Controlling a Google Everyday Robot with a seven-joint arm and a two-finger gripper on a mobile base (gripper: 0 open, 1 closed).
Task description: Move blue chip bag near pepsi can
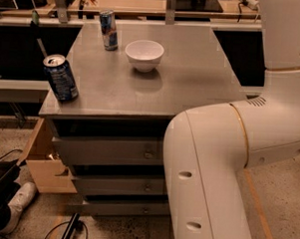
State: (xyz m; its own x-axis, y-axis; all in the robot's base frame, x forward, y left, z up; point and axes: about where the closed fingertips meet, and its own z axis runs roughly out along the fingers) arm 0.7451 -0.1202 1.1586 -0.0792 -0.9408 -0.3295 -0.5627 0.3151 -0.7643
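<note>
Handling has to be judged without sight of the thing, since the blue chip bag shows nowhere in this view; it is not on the cabinet [191, 78], and where it lies cannot be told. The gripper is likewise out of the picture; only the thick white arm [223, 159] fills the right side, bent at its elbow in front of the drawers, so whether the gripper is wide, narrow or holding anything cannot be told.

A chip bag is likely light, soft and crinkly; its foil skin tends to be slippery and the chips inside break under a hard squeeze; a gentle pinch on a crimped seam or a gathered fold near one end would probably hold best, rather than across the puffed middle. Which way it points and how its long axis runs cannot be told.

The pepsi can [60, 78] stands upright at the front left corner of the cabinet, long axis vertical, silver top up; the bowl [144, 54] sits well apart from it toward the back, with a slim can [109, 30] just beside the bowl; bare top lies to the right of the pepsi can.
</note>
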